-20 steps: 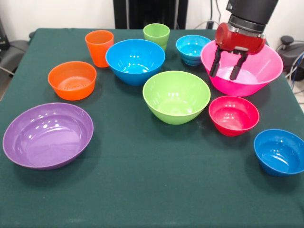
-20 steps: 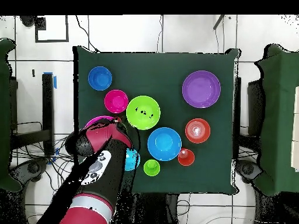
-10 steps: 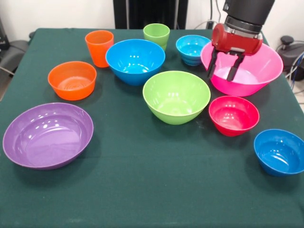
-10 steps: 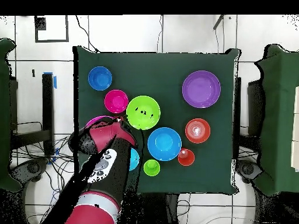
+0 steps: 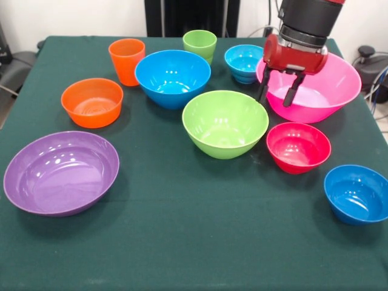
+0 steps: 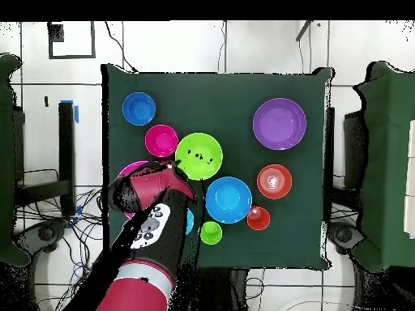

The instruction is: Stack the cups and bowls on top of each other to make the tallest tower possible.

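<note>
Gripper (image 5: 277, 97): fingers spread apart, nothing between them, hanging over the near-left rim of the pink bowl (image 5: 330, 91), tips level with that rim. I cannot tell whether one finger touches it.

Step in hand, as I judge it: approach for a first pick. No tower yet; every piece sits singly on the table (image 5: 182, 242).

Next move calls for choosing: drop to straddle the pink rim, or shift to the lime bowl (image 5: 225, 123) just beside.

Pieces are glossy plastic, mouths up. Red bowl (image 5: 298, 147) in front of the pink one; small blue bowl (image 5: 244, 63) and green cup (image 5: 200, 45) behind; large blue bowl (image 5: 173, 77), orange cup (image 5: 127, 60), orange bowl (image 5: 92, 102), purple bowl (image 5: 60, 172) farther off; another small blue bowl (image 5: 356, 194) at the near corner.
</note>
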Robot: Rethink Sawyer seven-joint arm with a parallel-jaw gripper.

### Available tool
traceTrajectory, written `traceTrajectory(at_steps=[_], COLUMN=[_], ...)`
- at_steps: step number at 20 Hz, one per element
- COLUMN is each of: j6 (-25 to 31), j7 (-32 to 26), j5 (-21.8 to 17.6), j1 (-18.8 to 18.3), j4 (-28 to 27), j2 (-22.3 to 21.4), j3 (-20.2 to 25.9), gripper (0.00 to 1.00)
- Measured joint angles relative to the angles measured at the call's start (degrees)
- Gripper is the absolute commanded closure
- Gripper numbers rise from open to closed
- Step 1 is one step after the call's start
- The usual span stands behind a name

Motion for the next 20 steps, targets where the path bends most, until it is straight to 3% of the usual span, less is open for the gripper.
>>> traceTrajectory(at_steps=[20], j6=[0.91], j7=[0.0], j5=[-0.01], j1=[-1.96], j4=[0.38], j2=[-2.6], j3=[2.65], gripper=[0.0])
